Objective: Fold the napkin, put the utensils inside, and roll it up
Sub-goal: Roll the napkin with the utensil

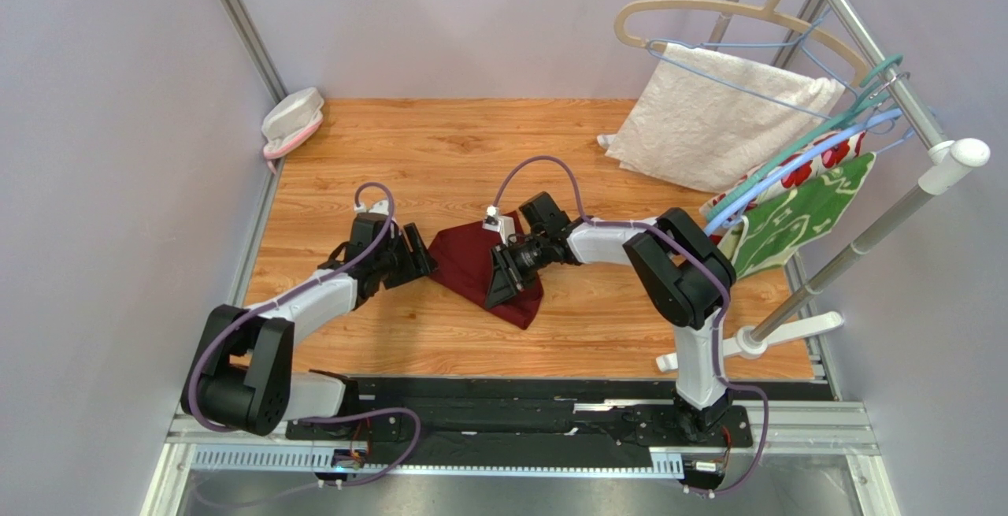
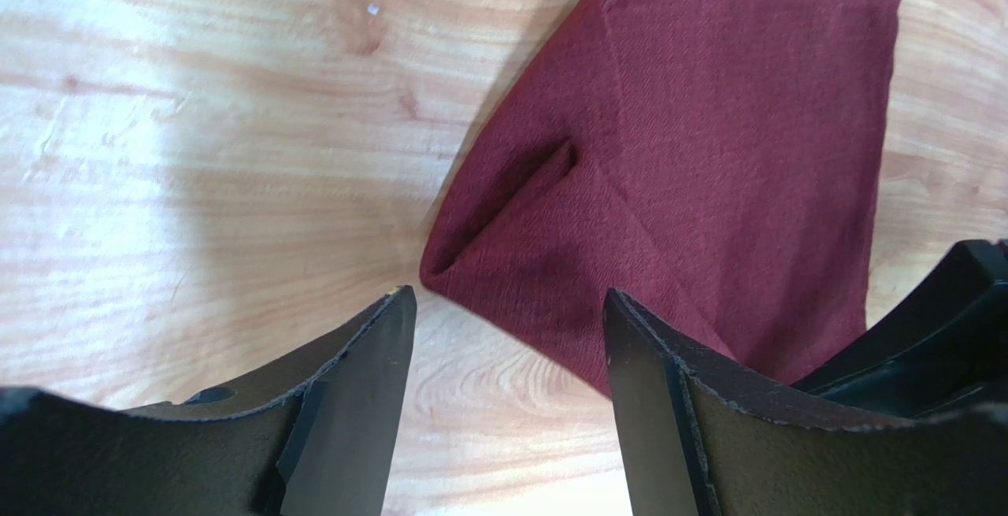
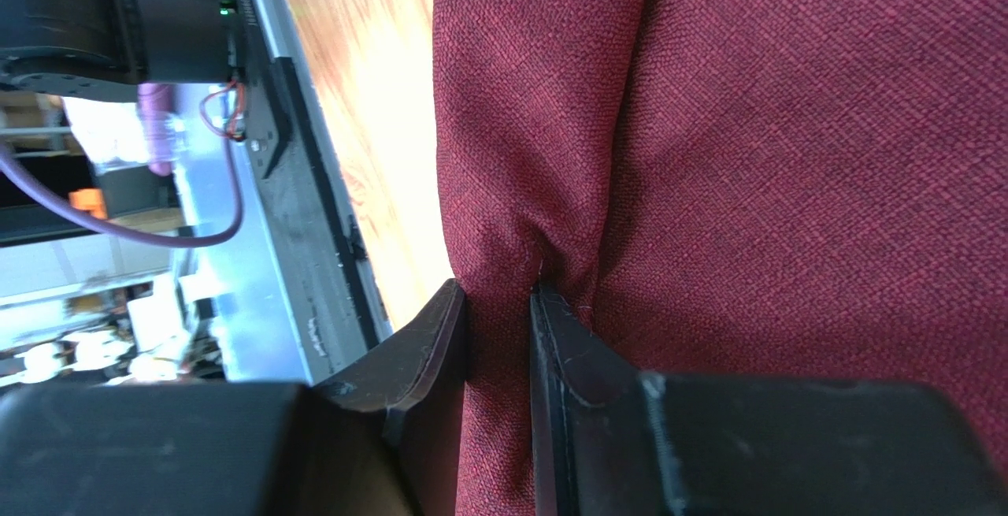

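- On the wooden table (image 1: 473, 150), near its middle, the napkin (image 1: 464, 258) is seen lying folded into a rough triangle between the two arms.
- A raised fold of the maroon cloth is pinched by the right gripper (image 3: 497, 292); the jaws are drawn nearly together, with fabric bunched between them.
- The left gripper (image 2: 509, 303) is held spread wide over bare wood, just beside the napkin's left corner; nothing is gripped in it.
- A small tuck is shown at that corner in the left wrist view.
- At the far right, a white towel (image 1: 722, 114) and floral cloths (image 1: 805, 203) are hung from a rack, well apart from the napkin.
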Available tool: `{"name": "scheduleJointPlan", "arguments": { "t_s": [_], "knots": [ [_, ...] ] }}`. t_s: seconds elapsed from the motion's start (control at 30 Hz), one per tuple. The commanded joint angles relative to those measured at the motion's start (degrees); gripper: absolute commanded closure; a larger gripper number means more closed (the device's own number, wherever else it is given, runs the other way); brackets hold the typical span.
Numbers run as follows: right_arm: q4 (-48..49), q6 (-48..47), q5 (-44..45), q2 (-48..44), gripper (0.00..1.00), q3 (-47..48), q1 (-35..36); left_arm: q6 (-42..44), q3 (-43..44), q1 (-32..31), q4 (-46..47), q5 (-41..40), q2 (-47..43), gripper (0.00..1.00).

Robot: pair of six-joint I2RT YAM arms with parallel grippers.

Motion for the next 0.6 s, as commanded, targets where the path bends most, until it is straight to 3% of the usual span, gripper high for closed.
{"name": "scheduleJointPlan", "arguments": {
  "t_s": [0.0, 0.2, 0.57],
  "knots": [
    [-6.6, -0.3, 0.1, 4.0, 0.82, 0.1, -0.9, -0.4, 1.8, 0.3, 5.3, 1.3, 1.3, 0.32],
    [-8.5, -1.6, -0.3, 3.8, 0.83, -0.5, -1.6, -2.5, -0.2, 0.3, 9.1, 1.8, 0.2, 0.3],
    [-9.1, -2.6, -1.4, 2.7, 0.83, -1.0, -1.7, -2.1, 2.9, 0.3, 9.0, 4.3, 6.5, 0.32]
  ]
}}
